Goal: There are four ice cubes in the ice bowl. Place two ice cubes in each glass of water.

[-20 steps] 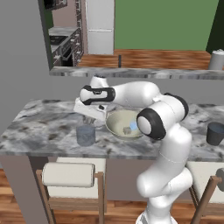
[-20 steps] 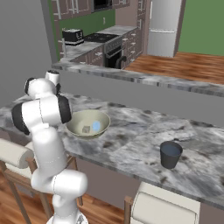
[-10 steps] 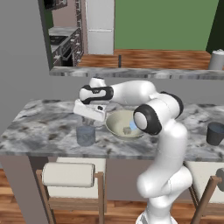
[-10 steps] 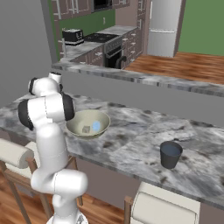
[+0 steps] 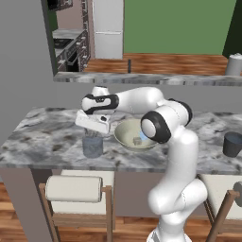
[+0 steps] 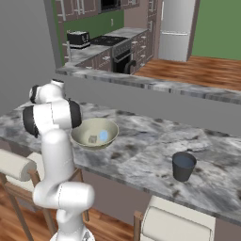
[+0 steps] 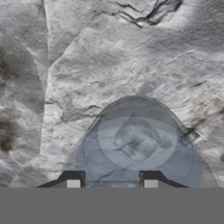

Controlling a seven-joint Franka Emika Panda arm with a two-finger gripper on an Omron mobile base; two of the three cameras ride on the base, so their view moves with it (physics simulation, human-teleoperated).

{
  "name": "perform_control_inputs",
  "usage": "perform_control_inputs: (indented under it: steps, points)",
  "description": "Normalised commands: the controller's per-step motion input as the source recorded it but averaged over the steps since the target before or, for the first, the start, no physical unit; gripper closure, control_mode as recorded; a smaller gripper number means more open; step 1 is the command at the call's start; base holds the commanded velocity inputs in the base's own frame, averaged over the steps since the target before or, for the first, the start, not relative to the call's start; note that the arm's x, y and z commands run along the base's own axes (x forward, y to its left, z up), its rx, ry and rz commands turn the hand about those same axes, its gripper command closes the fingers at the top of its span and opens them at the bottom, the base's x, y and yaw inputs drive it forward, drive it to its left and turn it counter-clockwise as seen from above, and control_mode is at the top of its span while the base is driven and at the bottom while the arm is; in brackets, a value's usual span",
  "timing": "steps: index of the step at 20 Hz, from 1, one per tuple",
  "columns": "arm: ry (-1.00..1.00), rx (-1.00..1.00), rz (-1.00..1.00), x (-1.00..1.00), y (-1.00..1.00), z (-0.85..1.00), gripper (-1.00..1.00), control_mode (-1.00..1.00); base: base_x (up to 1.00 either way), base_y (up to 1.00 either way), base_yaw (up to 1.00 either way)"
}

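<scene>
The ice bowl (image 5: 124, 132) (image 6: 111, 128) sits mid-counter, and I make out two ice cubes in it, one grey (image 5: 137, 141) (image 6: 92, 139) and one light blue (image 5: 142, 136) (image 6: 103, 136). A glass of water (image 5: 92, 147) stands left of the bowl. My gripper (image 5: 92, 133) hangs just above its rim, pointing down. From the hand, that glass (image 7: 135, 144) lies right under the gripper (image 7: 112, 183). Its fingertips (image 7: 73, 182) stand apart. No cube sits between them. The other glass (image 5: 232, 144) (image 6: 182, 165) stands far right.
A raised grey ledge (image 5: 142, 78) runs behind the marbled counter (image 5: 42, 137). Stools (image 5: 74, 188) stand under the front edge. A canister-like object (image 5: 234, 64) sits behind the ledge at far right. Bare counter lies between the bowl and the right glass.
The hand has shifted a little left and down, settling over the left glass. The bowl, the cubes in it and the right glass have not moved.
</scene>
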Motion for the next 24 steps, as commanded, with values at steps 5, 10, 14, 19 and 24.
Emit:
perform_control_inputs:
  steps: [5,10,14,19,24]
  points:
    - [0.00,0.00,0.00,0.34,0.00,-0.07,1.00,-1.00,0.00,0.00,0.00]
    - [0.00,0.00,0.00,0.33,0.00,0.00,1.00,-1.00,0.00,0.00,0.00]
    - [0.00,0.00,0.00,0.01,0.02,0.00,-1.00,-1.00,0.00,0.00,0.00]
    - [0.00,0.00,0.00,-0.02,0.01,0.00,-1.00,-1.00,0.00,0.00,0.00]
    - [0.00,0.00,-0.01,-0.02,0.00,0.00,-1.00,-1.00,0.00,0.00,0.00]
